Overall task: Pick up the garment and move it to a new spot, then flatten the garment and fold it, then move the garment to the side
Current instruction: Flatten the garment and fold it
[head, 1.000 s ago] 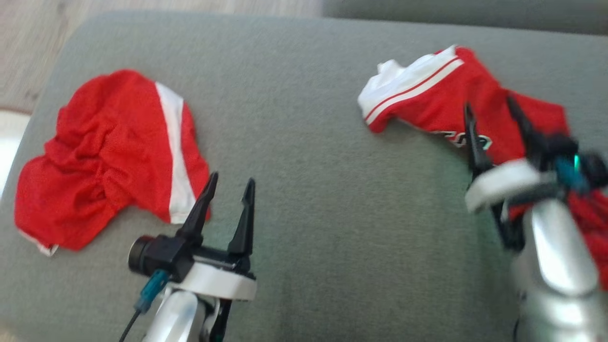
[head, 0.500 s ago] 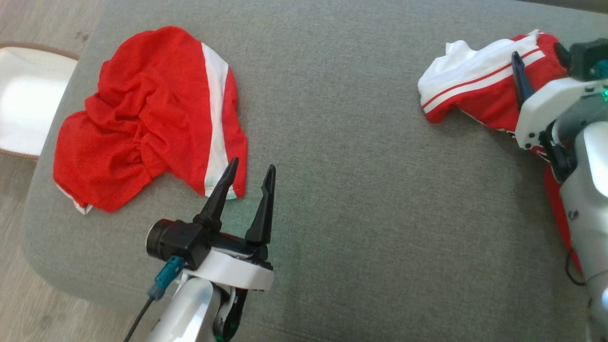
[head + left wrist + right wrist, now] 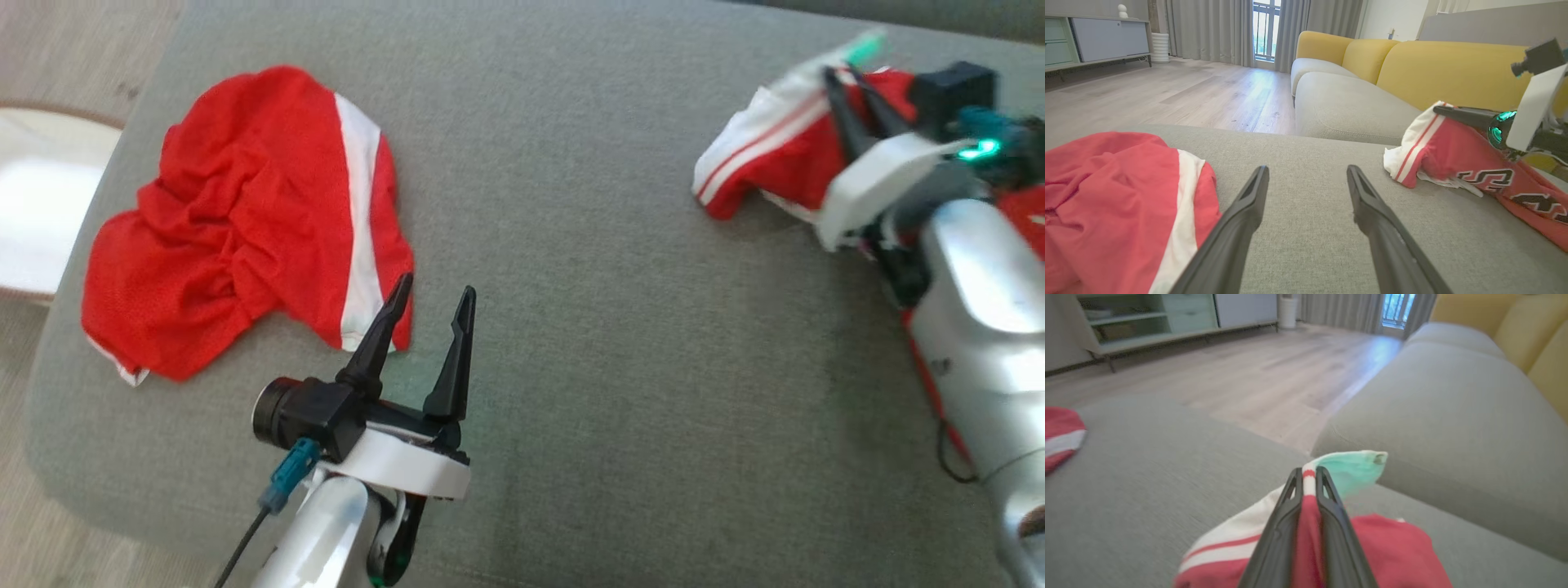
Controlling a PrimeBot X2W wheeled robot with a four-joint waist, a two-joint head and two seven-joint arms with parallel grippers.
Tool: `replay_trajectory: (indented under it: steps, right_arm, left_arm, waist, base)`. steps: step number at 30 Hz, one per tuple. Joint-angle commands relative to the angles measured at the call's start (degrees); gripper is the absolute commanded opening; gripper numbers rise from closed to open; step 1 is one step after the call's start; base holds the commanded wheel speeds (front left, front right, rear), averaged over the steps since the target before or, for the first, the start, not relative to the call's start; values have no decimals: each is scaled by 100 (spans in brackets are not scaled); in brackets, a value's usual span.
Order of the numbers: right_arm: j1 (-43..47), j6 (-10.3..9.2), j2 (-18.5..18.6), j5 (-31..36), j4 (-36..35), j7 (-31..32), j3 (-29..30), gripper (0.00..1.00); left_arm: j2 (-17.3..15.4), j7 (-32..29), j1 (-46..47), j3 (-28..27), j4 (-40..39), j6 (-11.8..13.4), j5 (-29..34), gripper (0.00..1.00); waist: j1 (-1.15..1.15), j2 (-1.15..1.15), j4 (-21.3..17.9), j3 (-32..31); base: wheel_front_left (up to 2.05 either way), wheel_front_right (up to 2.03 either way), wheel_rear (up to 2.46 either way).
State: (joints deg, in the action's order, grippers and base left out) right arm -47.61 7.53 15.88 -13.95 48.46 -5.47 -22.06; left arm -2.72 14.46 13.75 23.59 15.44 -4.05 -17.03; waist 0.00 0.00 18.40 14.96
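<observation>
Right gripper (image 3: pixel 1308 473) pinched tight on red-white garment (image 3: pixel 1396 547) edge. Left gripper (image 3: pixel 437 286) spread wide, holding nothing. Black letters (image 3: pixel 1488 178) on garment cut off, can't read.

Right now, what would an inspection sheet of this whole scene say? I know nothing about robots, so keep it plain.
Surface: grey cushion, bare across the middle.
Job's things: red jersey with white bands, on the right, one edge pinched and raised.
Clutter: crumpled red shorts with a white stripe, lying on the left.
End effectors: left end effector open, holding nothing, near the shorts' corner; right end effector shut on the jersey's edge.
Cables: dark cable hanging from the left wrist; thin cable looped on the right arm.
Surroundings: wood floor, yellow sofa, curtains, cabinet.
</observation>
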Motion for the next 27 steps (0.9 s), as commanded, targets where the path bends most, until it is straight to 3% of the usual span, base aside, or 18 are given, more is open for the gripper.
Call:
replay_trajectory:
  steps: [1,7,14,20,24,27]
  right_arm:
    - [-62,-4,-125,-99,-338,-187,-206,0]
    - [46,-4,-196,-573,-1371,-594,-968,0]
    - [180,-4,-154,-1053,-3001,-745,-1203,0]
    - [275,-4,-127,-941,-3810,-376,-441,0]
    - [228,-4,-74,-630,-3669,-33,-23,0]
    - [-23,-4,-31,-330,-3125,290,328,0]
  left_arm:
    - [-16,54,88,-241,-155,5,60,100]
    - [-16,54,-35,-304,-184,9,115,100]
    - [-16,54,-262,-411,-156,0,141,100]
    - [-16,54,-423,-490,-205,5,193,100]
    - [-16,54,-403,-438,-246,-16,198,100]
    - [-16,54,-308,-348,-266,-46,166,100]
  waist:
    - [0,0,-108,-125]
    - [0,0,-262,-445]
    - [0,0,-269,-843]
    - [0,0,-183,-942]
    - [0,0,-90,-808]
    - [0,0,27,-597]
  base:
    - [0,0,0]
    - [0,0,0]
    - [0,0,0]
    - [0,0,0]
    - [0,0,0]
    - [0,0,0]
